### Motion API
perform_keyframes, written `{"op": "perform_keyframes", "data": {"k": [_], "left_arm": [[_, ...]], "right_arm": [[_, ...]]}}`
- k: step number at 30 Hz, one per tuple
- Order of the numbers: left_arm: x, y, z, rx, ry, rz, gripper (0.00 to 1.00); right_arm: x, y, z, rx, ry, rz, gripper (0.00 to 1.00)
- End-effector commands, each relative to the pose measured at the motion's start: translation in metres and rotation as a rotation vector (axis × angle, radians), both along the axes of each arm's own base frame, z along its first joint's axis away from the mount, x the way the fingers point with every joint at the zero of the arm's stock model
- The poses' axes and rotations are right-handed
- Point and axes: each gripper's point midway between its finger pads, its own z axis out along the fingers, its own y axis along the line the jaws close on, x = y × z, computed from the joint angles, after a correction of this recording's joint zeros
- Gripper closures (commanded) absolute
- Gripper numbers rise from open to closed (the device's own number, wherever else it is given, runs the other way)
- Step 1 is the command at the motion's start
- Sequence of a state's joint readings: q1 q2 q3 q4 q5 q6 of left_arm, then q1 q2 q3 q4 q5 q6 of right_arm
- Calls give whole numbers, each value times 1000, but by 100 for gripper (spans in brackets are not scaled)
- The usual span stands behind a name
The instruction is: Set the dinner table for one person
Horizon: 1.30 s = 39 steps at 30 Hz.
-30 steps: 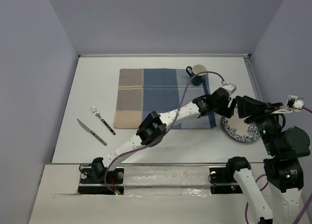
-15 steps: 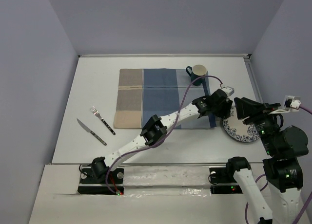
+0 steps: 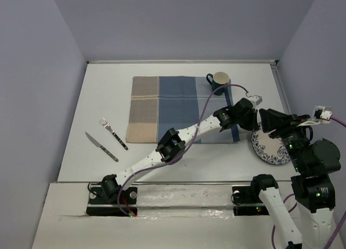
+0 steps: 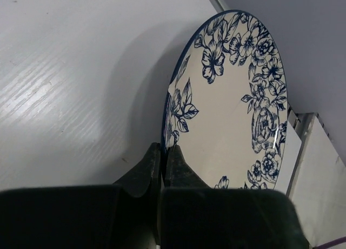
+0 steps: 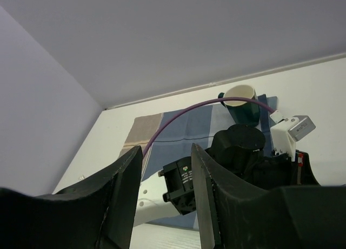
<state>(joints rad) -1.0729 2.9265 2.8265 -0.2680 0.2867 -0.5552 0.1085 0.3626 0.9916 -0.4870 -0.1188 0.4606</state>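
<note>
A white plate with blue flowers [image 3: 274, 150] [image 4: 232, 97] sits at the right of the dinner table [image 3: 108, 92] [image 4: 65, 70], just off the placemat's corner. My left arm reaches across the table, and my left gripper [image 3: 253, 128] [image 4: 164, 147] is shut on the plate's left rim, one finger under it and one on top. The plate stands tilted, casting a shadow on the tabletop. My right gripper [image 3: 267, 120] [image 5: 166, 151] hangs open above the plate, just to the right of the left wrist, with nothing between its fingers.
A blue-and-tan placemat [image 3: 173, 105] [image 5: 178, 135] lies mid-table. A dark green mug [image 3: 219, 81] [image 5: 241, 103] stands at its far right corner. A fork [image 3: 113, 132] and a knife [image 3: 101, 146] lie left of the mat. Grey walls close three sides.
My left gripper has closed onto the plate's rim. The plate has tipped and shifted slightly towards the near right. The right gripper has hardly moved.
</note>
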Motion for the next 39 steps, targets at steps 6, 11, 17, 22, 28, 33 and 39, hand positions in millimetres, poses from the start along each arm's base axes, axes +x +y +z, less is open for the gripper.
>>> {"op": "perform_keyframes", "data": {"k": [6,11,17,22,28,33,39], "left_arm": [[-16,-3,102,-134,-86,-95,100],[-14,8,213,-335,-143,-97,100],[5,38,284,-455,-140,-76,100],[16,79,369,-541,-276,2,100],[61,140,402,-496,-330,149,100],[101,212,434,-464,-367,294,100],[116,291,466,-512,-389,334,100]], "right_arm": [[-7,-2,22,8,-44,-4,53],[-17,-3,39,10,-80,-6,53],[-25,-11,45,-11,-83,-46,50],[-31,-23,49,-20,-80,-111,46],[-26,-28,48,-43,-52,-141,44],[-12,-26,31,-63,5,-136,44],[4,-7,17,-72,58,-37,44]]}}
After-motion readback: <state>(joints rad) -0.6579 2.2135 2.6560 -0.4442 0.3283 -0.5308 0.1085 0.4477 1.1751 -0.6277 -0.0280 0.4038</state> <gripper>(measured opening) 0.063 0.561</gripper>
